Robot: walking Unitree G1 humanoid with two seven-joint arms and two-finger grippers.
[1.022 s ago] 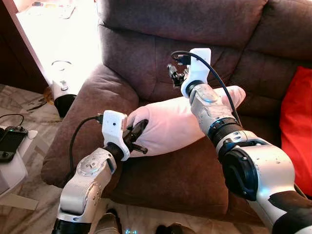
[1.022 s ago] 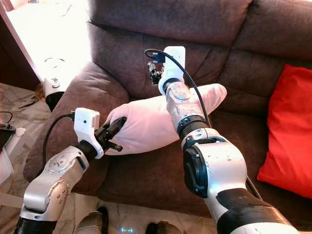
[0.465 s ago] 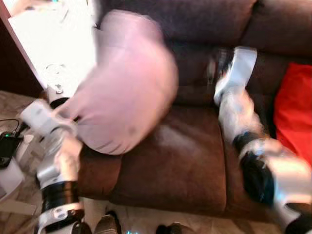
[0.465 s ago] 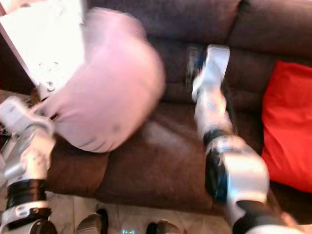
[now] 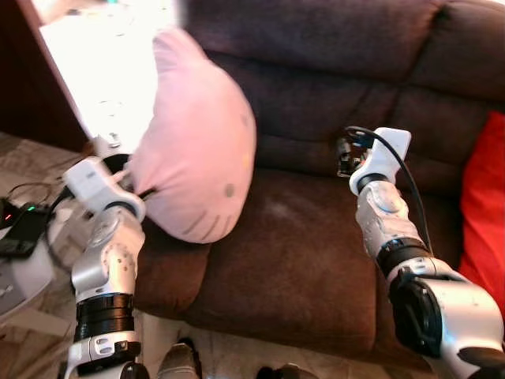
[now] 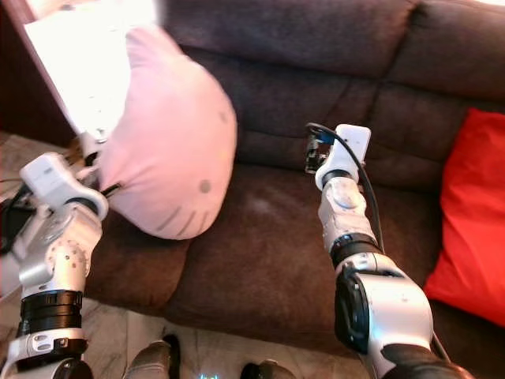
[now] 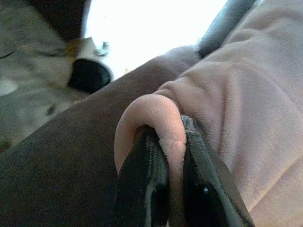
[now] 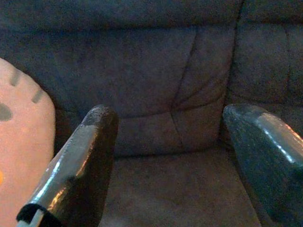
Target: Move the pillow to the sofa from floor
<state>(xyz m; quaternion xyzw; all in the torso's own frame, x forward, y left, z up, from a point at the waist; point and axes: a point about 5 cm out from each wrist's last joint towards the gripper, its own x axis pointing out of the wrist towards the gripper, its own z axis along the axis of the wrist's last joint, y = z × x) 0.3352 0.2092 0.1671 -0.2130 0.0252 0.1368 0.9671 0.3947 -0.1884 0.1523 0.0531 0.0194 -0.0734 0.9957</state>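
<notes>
Sofa (image 5: 316, 260), dark brown and deep-seated, spreads beyond both grippers, its seat cushion bare and roomy between them and its backrest rising just ahead of the right gripper (image 8: 168, 156). Off to that gripper's far side a red cushion (image 6: 465, 221) leans at the sofa's end. The sofa's armrest (image 7: 61, 156) bulges directly beneath the left gripper (image 7: 168, 189), and past that edge lies pale marbled floor (image 5: 31, 316) with a dark device (image 5: 20, 229) and cables.

Half a second ago everything was a blur with the pillow swinging up; a full second ago it lay flat on the seat. Now the pillow (image 5: 197, 134) hangs raised over the armrest end, tilted on edge, and the right arm has pulled clear of it.

Pale pink and plush, the pillow shows a small dot and short dark whisker strokes on its face. The left gripper's black fingers (image 7: 142, 189) are pinched tight on a rolled corner of it. The right gripper holds nothing, fingers spread wide, pointing at the backrest.
</notes>
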